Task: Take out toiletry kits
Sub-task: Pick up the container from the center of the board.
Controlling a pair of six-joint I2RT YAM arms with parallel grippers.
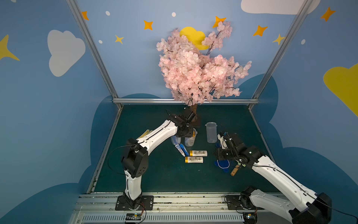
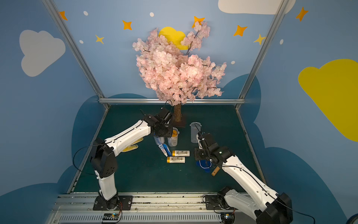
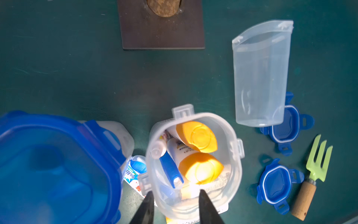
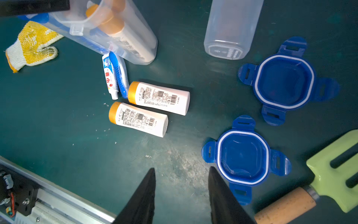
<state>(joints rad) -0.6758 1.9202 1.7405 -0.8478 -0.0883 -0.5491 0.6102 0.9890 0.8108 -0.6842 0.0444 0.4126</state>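
Note:
Two white bottles with orange caps (image 4: 158, 98) (image 4: 138, 119) lie side by side on the green mat, next to a slim toothpaste tube (image 4: 109, 77) and a blue wrapped piece (image 4: 120, 75). An open clear jar (image 3: 232, 164) still holds two orange-capped bottles (image 3: 197, 136), a blue piece (image 3: 170, 168) and a white tube (image 3: 157, 150). My left gripper (image 3: 175, 193) is open at this jar's near rim, with one fingertip outside by a clip tab and the other over the inside. My right gripper (image 4: 181, 169) hangs open over bare mat beside a blue lid (image 4: 243, 157), holding nothing.
A jar with its blue lid on (image 3: 58, 164) stands close beside the open one. An empty clear jar (image 3: 259, 77) lies on its side further right, with a second blue lid (image 4: 284, 81) by it. A green hand rake (image 3: 317, 161), a yellow glove (image 4: 31, 45) and the tree's base (image 3: 162, 25) are nearby.

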